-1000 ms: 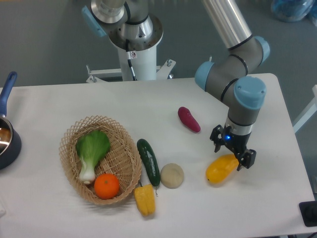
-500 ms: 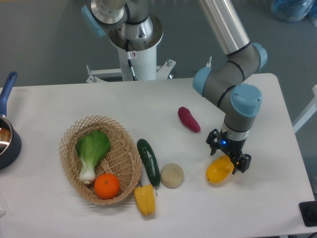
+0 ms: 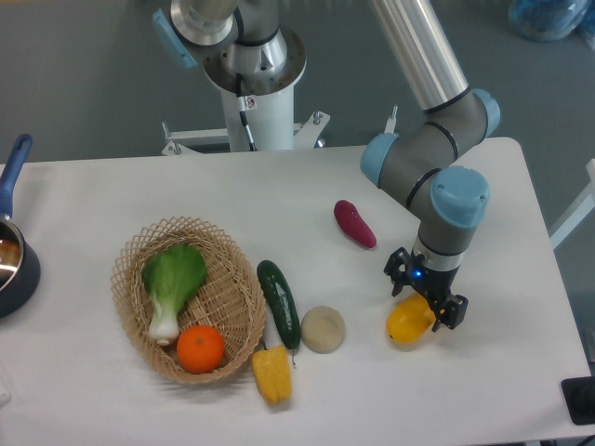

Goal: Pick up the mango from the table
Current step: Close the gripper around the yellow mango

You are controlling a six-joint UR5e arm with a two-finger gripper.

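The mango (image 3: 406,322) is a glossy yellow-orange oval lying on the white table (image 3: 307,200) at the right front. My gripper (image 3: 424,298) points straight down over the mango's upper right end. Its two black fingers are spread and stand on either side of that end of the fruit, which partly hides it. I cannot see whether the pads touch the mango. The mango rests on the table.
A beige ball (image 3: 323,329), a dark green cucumber (image 3: 279,304) and a yellow bell pepper (image 3: 271,374) lie left of the mango. A purple sweet potato (image 3: 355,224) lies behind. A wicker basket (image 3: 136,255) holds bok choy (image 3: 171,283) and an orange (image 3: 201,349). A blue pan (image 3: 13,251) sits at the left edge.
My gripper has moved a little left and lower over the mango, covering more of its right end. The mango has stayed in place.
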